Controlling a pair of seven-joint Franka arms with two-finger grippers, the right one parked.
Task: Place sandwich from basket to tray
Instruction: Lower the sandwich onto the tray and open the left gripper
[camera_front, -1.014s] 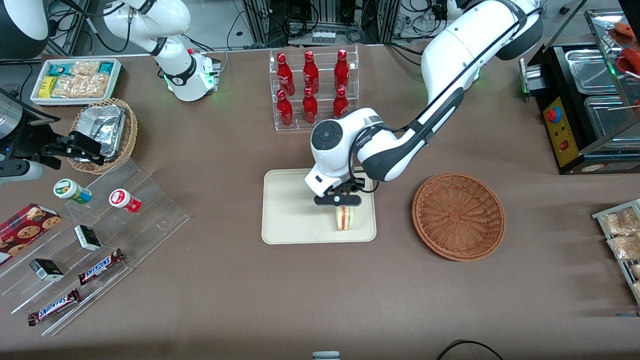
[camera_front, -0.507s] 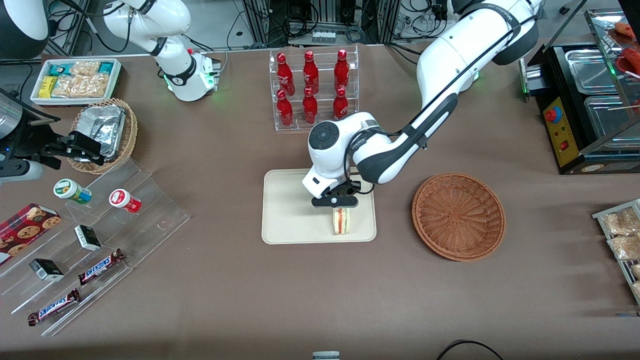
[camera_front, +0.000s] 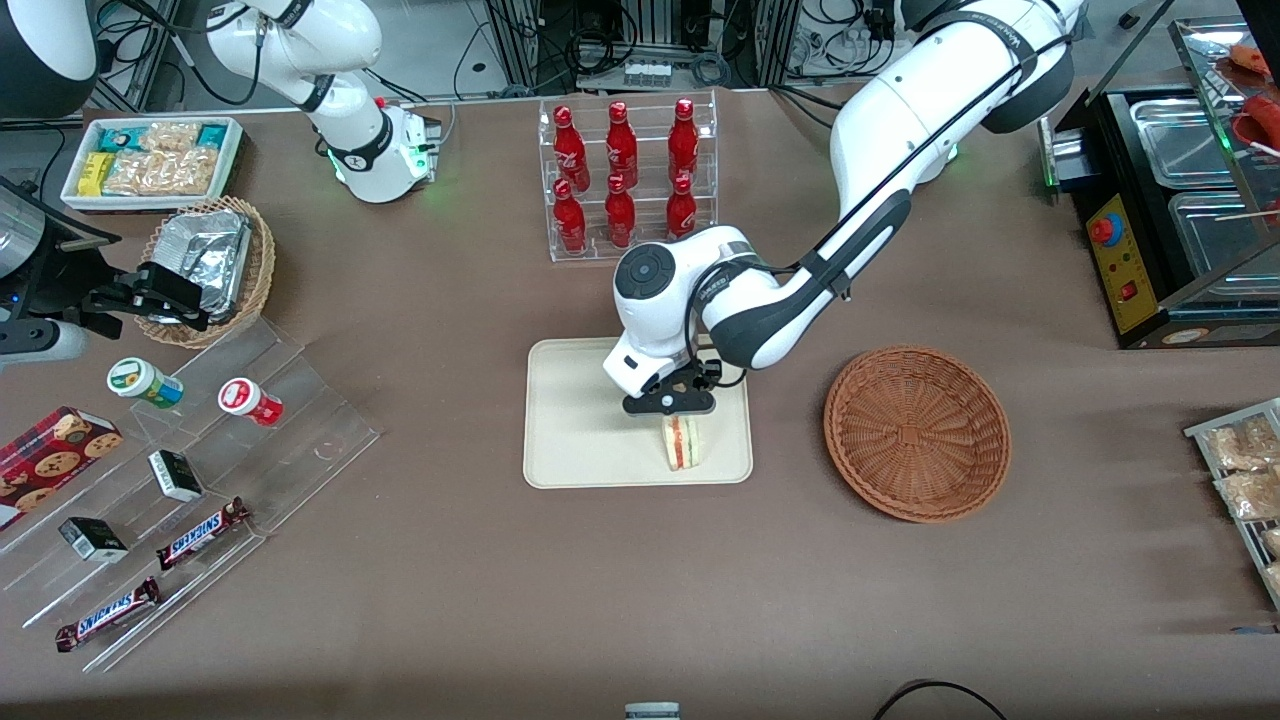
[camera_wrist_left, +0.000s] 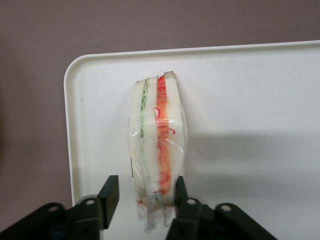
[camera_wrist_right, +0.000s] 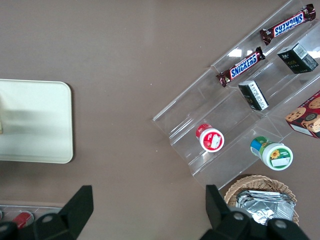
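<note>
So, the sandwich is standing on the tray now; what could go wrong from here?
1. The sandwich stands upright on a narrow edge on the tray. It may tip over as the pincer pulls away.
2. The pincer is open, but one finger looks to be touching the clear wrap. It could catch and drag the sandwich.
3. The sandwich sits near the tray's rim, on the side nearer the front camera. A nudge might push it off.

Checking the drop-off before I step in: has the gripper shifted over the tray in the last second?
Yes. The gripper has drifted toward the parked arm's end, judged against the tray rim, taking the sandwich along; its fingers now stand open around it.
</note>
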